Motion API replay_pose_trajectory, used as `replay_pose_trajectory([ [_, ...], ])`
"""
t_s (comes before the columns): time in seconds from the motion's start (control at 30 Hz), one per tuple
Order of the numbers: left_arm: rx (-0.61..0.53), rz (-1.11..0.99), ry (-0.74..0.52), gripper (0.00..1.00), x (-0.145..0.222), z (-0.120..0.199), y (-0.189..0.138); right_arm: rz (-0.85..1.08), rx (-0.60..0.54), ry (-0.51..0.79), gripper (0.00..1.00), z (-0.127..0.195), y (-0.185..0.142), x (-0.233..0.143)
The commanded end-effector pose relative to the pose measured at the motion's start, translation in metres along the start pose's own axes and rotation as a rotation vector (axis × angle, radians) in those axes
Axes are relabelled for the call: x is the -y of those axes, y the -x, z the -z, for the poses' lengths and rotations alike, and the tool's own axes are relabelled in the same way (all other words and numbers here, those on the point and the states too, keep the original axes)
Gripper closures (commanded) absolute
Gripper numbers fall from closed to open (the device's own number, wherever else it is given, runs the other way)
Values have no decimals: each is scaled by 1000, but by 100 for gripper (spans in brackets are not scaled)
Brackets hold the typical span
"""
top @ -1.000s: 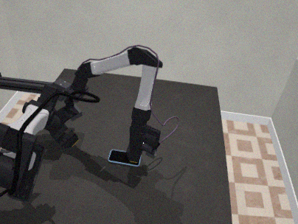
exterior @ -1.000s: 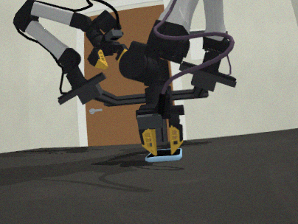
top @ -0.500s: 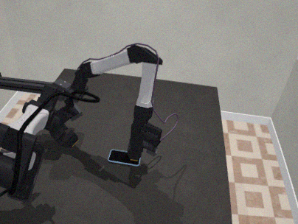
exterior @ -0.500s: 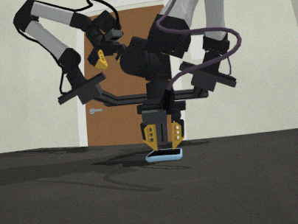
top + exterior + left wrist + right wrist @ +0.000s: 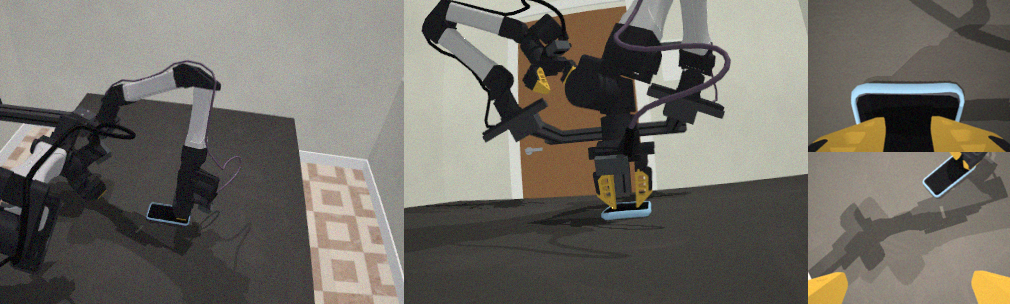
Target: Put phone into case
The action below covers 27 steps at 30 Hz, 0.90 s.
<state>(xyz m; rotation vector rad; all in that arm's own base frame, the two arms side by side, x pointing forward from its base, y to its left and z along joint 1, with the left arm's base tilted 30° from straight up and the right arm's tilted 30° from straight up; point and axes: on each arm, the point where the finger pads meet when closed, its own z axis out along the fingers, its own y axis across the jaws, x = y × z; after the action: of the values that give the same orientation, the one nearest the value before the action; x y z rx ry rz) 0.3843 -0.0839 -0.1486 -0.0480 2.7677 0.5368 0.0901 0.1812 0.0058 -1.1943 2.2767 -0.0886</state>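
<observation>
The black phone (image 5: pixel 161 212) (image 5: pixel 625 207) (image 5: pixel 908 108) (image 5: pixel 943 180) lies face up inside the light-blue case (image 5: pixel 626 215) (image 5: pixel 910 88) (image 5: pixel 930 190), which rests flat on the table. In the left wrist view the case's rim runs round the phone's far end and sides; its near end is out of view. My left gripper (image 5: pixel 625 204) (image 5: pixel 907 123) (image 5: pixel 961 162) points straight down, part open, its fingertips at the phone's face inside the rim, with bare phone between them. My right gripper (image 5: pixel 909 277) (image 5: pixel 555 86) is wide open and empty, raised to the side of the case.
The dark table (image 5: pixel 250 150) ends at a right edge well beyond the left arm. A purple cable loops beside the left arm's wrist. The right arm's black cable loops above its links. Arm shadows fall across the table around the case.
</observation>
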Motion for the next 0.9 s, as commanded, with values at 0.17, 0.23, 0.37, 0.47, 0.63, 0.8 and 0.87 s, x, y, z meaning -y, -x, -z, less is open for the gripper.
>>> replay_pose_trajectory([
  [0.17,17,8,-14,64,1,-8,5,-3,4,14,0,1,3,-3],
  [0.23,13,6,-13,64,1,-12,3,-3,4,14,0,1,3,-3],
  [0.37,9,4,-12,64,0,-17,-1,-3,4,14,0,1,3,-3],
  [0.47,11,5,-13,64,0,-21,-2,-3,4,14,0,1,3,-3],
  [0.63,12,6,-13,64,0,-27,-3,-3,4,14,0,1,3,-3],
  [0.8,13,6,-14,64,0,-31,-4,-3,4,14,0,1,3,-3],
  [0.87,13,6,-14,64,0,-33,-5,-3,4,14,0,1,3,-3],
])
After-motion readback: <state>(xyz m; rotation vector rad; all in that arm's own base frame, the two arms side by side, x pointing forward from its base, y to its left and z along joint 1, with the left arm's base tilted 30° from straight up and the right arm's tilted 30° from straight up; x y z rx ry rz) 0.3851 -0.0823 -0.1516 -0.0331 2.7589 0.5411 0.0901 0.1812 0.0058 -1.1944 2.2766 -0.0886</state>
